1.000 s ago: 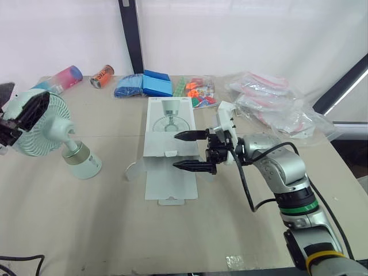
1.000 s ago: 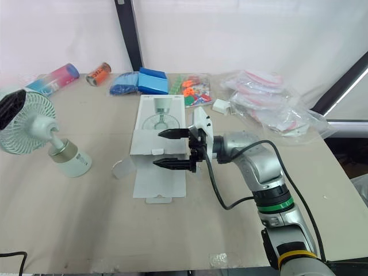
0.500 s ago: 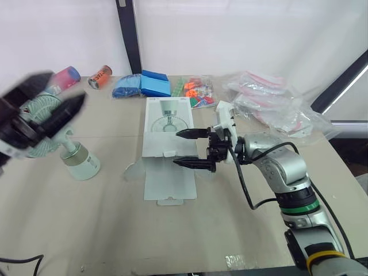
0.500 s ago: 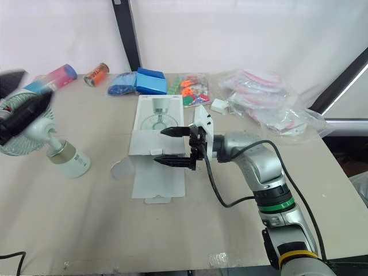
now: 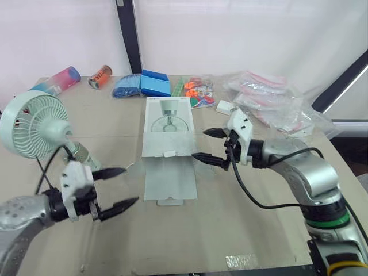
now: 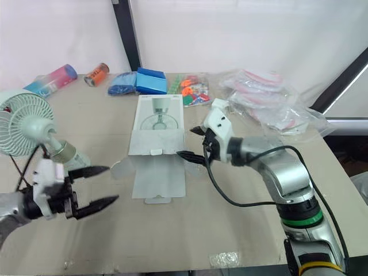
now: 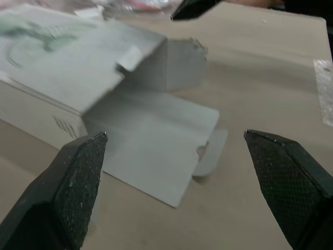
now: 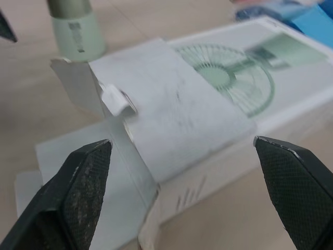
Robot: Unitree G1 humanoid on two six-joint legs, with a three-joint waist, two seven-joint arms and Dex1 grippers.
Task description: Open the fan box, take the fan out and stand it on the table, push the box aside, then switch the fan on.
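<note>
The pale green fan [image 5: 34, 123] stands upright at the table's left on its base [image 5: 86, 158]. The white fan box [image 5: 168, 123] lies flat in the middle, its near end open with the flaps [image 5: 170, 179] spread on the table. My left gripper [image 5: 129, 185] is open, low over the table in front of the fan base and left of the flaps, holding nothing. My right gripper [image 5: 199, 144] is open just right of the box's open end, close to its side. The left wrist view faces the open flap [image 7: 151, 151]; the right wrist view shows the box top [image 8: 208, 104].
Along the back edge lie a pink-blue bottle [image 5: 57, 79], a can [image 5: 101, 76], blue packs [image 5: 144, 84], colourful packets [image 5: 195, 92] and clear plastic bags [image 5: 276, 106]. A small white block [image 5: 224, 106] sits right of the box. A black pole [image 5: 129, 37] rises behind.
My left gripper has left the fan's head and dropped lower over the table in front of the fan base. The right gripper has drawn back to the right, off the box's open end.
</note>
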